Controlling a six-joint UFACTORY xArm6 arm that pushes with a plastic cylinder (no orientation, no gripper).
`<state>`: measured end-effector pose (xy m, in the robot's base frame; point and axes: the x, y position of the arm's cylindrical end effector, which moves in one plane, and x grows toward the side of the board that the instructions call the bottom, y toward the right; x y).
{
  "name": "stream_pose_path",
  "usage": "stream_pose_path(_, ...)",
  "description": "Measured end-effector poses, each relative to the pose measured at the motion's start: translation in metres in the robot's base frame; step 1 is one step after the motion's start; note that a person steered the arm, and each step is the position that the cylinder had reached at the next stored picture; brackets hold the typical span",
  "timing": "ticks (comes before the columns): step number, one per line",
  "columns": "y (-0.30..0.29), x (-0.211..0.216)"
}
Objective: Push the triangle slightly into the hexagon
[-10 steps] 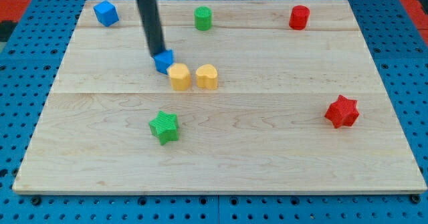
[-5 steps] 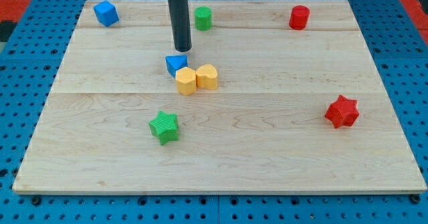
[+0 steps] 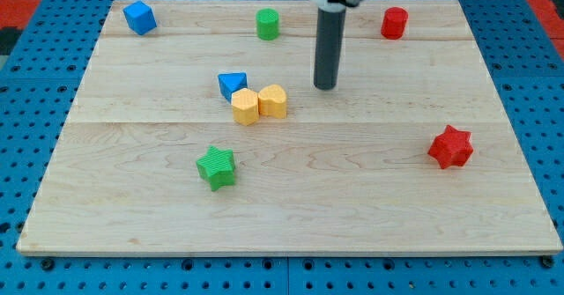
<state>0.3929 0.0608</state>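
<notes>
Bench: pale wooden board [image 3: 423,207] of planks laid side to side, lying on a blue pegboard [image 3: 546,136] studded with holes; a strip of red shows at the far left and far right corners
Tool: plain dark rod with nothing to open or close and holding nothing; my tip [image 3: 326,86] rests on bare wood to the right of the central cluster, apart from every block
Task blocks: blue triangle [image 3: 233,84] sits left of centre, its near right corner touching the yellow hexagon [image 3: 245,106]; a yellow rounded block [image 3: 273,100] touches the hexagon on its right
Other blocks: blue cube [image 3: 139,17] far left, green cylinder [image 3: 267,23] and red block [image 3: 395,22] along the far edge, green star [image 3: 216,167] near left, red star [image 3: 450,147] right
Step in hand: triangle looks already nudged against the hexagon, so the push seems done or nearly so
Next move: if more contact is wanted, bring the tip round to the far left of the triangle and press gently toward the hexagon, lightly enough not to scatter the yellow pair
</notes>
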Motion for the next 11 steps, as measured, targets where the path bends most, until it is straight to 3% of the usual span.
stream_pose_path(5,-0.009,0.054)
stream_pose_path(8,-0.01,0.059)
stream_pose_path(9,-0.039,0.087)
stream_pose_path(11,-0.072,0.096)
